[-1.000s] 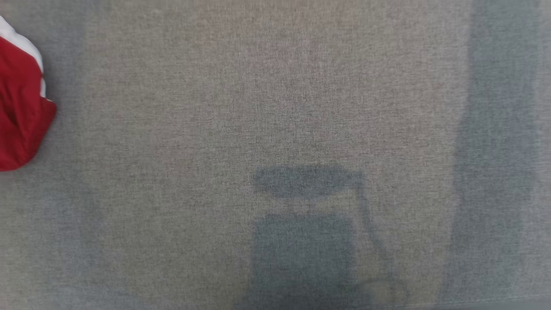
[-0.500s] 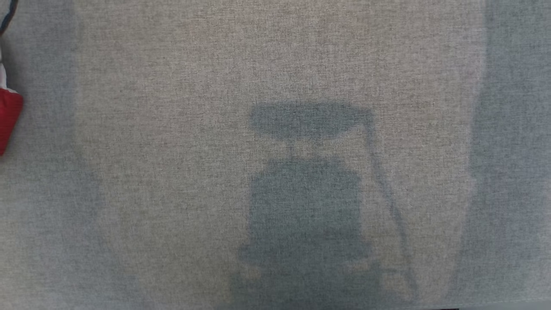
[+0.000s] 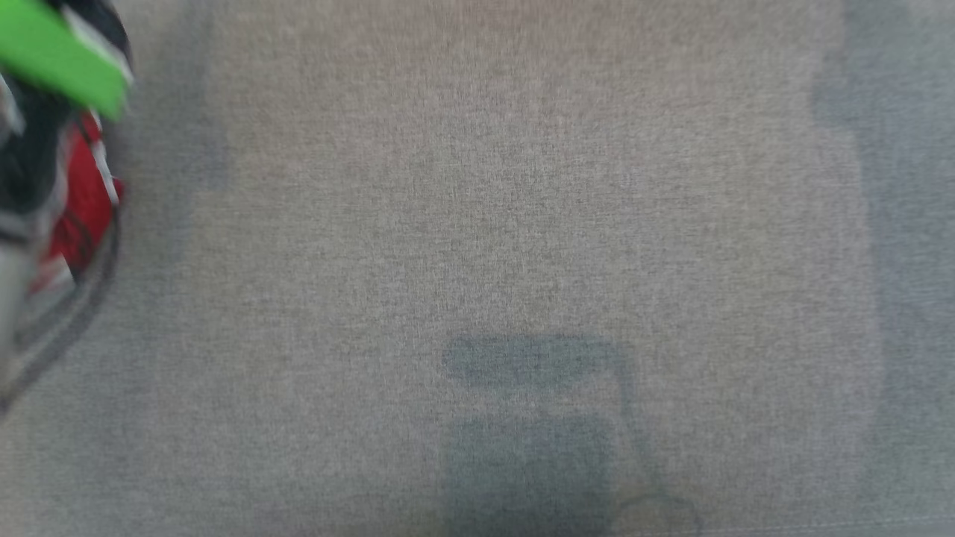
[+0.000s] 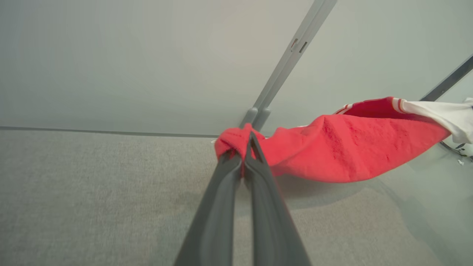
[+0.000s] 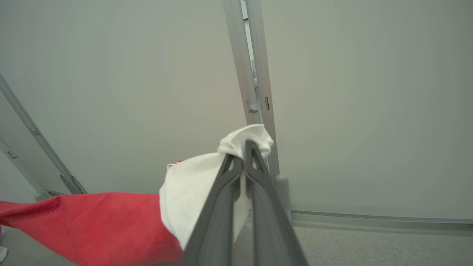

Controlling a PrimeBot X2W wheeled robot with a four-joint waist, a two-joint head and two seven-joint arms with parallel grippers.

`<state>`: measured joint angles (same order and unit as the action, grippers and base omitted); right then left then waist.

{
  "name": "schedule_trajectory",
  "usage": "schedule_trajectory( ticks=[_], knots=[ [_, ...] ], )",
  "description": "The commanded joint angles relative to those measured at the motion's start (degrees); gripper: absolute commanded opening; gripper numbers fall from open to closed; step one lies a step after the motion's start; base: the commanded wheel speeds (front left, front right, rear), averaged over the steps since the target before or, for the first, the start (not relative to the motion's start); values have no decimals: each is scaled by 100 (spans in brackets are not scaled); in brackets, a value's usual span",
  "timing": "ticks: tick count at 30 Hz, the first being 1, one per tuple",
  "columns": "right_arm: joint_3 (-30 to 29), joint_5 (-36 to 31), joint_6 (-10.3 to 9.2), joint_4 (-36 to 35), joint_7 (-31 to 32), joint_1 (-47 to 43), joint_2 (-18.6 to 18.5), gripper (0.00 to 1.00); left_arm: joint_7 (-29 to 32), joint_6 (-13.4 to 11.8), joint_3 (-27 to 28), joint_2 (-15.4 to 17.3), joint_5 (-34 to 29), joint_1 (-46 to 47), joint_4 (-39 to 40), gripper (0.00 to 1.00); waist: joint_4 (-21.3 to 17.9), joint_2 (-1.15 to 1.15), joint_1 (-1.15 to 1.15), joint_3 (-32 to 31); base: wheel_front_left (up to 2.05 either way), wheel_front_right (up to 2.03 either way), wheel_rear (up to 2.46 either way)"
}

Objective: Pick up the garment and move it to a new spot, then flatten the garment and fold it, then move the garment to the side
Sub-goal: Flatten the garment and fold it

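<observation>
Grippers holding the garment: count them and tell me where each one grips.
2. The left gripper pinches a red end of the garment; the right gripper pinches its white end. It hangs between them, above the grey fabric surface.

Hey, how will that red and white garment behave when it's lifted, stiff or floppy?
Likely floppy: the garment sags between the left gripper and the right gripper. Probably light, since two small pinches hold it up. Its nubby weave suggests little slipping.

A grey woven surface [image 3: 477, 224] carries a dark shadow [image 3: 526, 432] at lower centre of the head view; pale wall panels [image 5: 369, 92] flank a metal post [image 5: 255, 74] at upper centre of the right wrist view.
</observation>
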<state>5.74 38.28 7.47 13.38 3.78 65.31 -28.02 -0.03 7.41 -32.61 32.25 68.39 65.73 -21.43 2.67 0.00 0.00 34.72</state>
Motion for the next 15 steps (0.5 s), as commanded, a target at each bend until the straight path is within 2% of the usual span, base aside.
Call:
schedule_trajectory(
  ticks=[1,3,7,8,13,15],
  knots=[
    [-243,187,3,-679,141,-1127,-63,0,-17,-30,-86,285,195,-937,578,0,-96,0,0,-940,0,0,0],
    [-527,184,3,-1261,247,-2270,5,0,-75,-214,-138,482,359,-1853,1176,0,-138,0,0,-1224,0,0,0],
    [-1187,91,3,-2291,433,-4279,544,0,-461,-776,-185,888,529,-3515,2220,0,-197,0,0,-1653,0,0,0],
    [-1187,91,3,-2291,433,-4279,544,0,-461,-776,-185,888,529,-3515,2220,0,-197,0,0,-1653,0,0,0],
    [-1403,-83,4,-3129,653,-6210,1358,0,-1005,-1208,-150,997,897,-5091,2910,0,-245,0,0,-1926,0,0,0],
    [-1345,-259,4,-3156,557,-6725,1546,0,-1173,-1244,-139,842,1069,-5515,2959,0,-258,0,0,-1985,0,0,0]
  ],
)
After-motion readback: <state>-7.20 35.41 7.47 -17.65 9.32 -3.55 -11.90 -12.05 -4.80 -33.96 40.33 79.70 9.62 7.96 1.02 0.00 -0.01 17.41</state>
